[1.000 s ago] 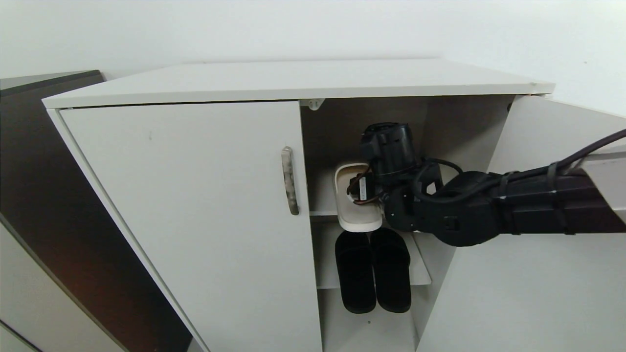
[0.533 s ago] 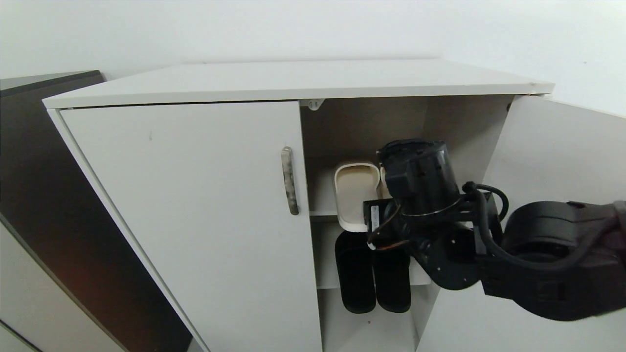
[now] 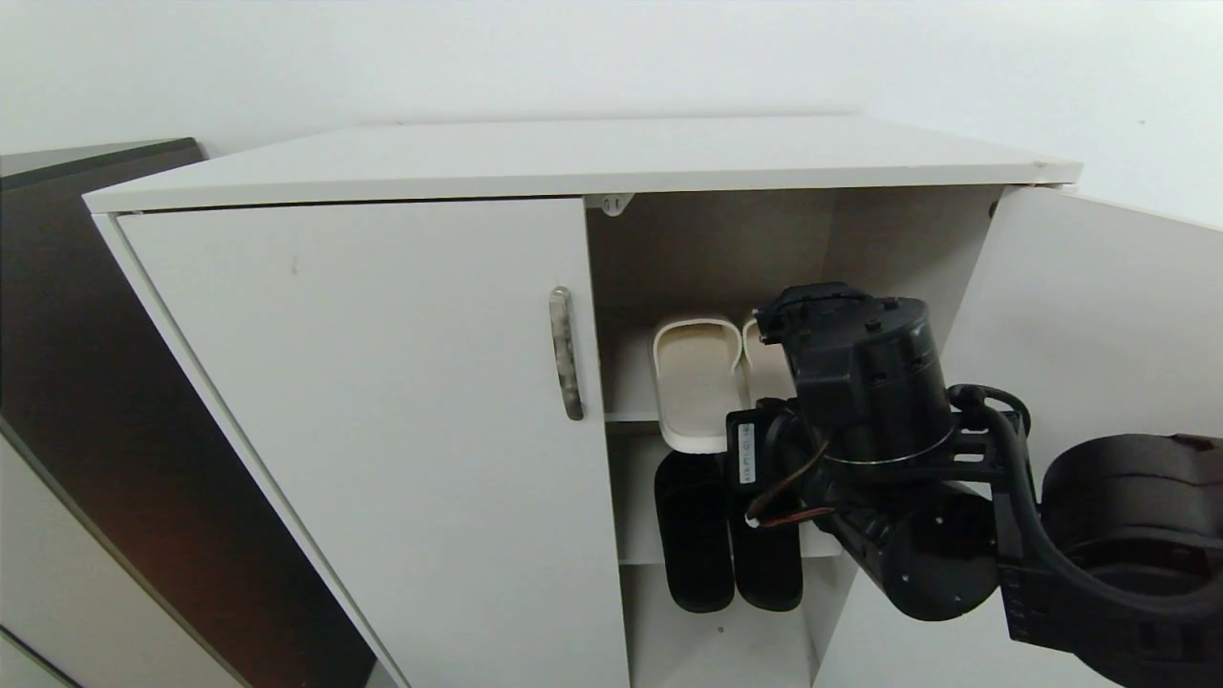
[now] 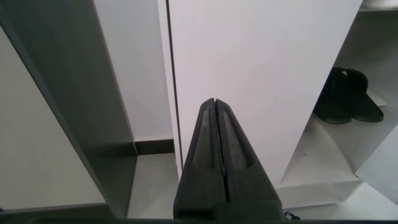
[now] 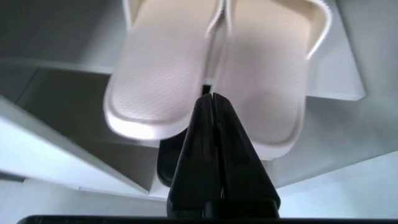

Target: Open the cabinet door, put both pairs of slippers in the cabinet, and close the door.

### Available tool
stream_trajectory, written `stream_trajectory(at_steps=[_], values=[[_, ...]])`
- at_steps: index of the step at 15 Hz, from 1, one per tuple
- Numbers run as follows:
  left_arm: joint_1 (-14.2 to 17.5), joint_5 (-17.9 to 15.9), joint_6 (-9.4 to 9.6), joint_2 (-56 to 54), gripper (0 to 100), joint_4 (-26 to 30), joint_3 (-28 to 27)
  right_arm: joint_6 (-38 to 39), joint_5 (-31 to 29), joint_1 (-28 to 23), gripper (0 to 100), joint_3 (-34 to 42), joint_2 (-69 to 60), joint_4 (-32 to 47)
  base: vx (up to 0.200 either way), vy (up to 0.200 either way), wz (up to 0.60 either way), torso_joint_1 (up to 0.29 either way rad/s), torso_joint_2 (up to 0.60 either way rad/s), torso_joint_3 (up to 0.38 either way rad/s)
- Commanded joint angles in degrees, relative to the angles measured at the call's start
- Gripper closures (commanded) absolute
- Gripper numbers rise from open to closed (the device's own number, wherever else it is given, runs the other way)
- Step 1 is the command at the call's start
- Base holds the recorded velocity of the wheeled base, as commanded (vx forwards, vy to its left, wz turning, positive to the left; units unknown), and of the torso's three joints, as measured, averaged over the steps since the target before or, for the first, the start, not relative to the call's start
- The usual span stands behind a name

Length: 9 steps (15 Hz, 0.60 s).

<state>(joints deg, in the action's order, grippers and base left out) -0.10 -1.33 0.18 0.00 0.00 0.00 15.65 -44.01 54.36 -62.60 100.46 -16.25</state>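
Right arm (image 3: 865, 382) bent before cabinet (image 3: 573, 153); right tool (image 5: 213, 98) pressed together, just short of white slippers (image 5: 163, 68) on upper shelf (image 3: 626, 418). Left tool (image 4: 215, 102) pressed together, facing closed door (image 4: 261, 62).

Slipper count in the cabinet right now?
4. Two white foam slippers side by side on the upper shelf; two black slippers on the shelf below, partly behind the right arm.

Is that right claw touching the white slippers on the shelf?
Cannot tell. In the right wrist view the shut right gripper overlaps the white slippers, with neither gap nor contact plain.
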Motion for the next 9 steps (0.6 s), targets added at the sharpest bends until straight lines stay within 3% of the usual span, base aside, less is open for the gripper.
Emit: stream_trajectory(at_steps=[1,4,9], values=[[0.01,0.01,-0.01,0.00,100,0.00,0.00,-0.10,-0.03,0.13,100,0.11,0.26,-0.01,0.000,0.000,0.00,0.000,0.00,0.000],[0.01,-0.08,-0.01,0.00,100,0.00,0.00,-0.18,-0.03,0.13,100,0.11,0.70,-0.62,0.000,0.000,0.00,0.000,0.00,0.000],[0.01,-0.08,-0.01,0.00,100,0.00,0.00,-0.27,-0.03,0.13,100,1.08,0.79,-1.24,-0.200,0.000,0.00,0.003,0.00,0.001]])
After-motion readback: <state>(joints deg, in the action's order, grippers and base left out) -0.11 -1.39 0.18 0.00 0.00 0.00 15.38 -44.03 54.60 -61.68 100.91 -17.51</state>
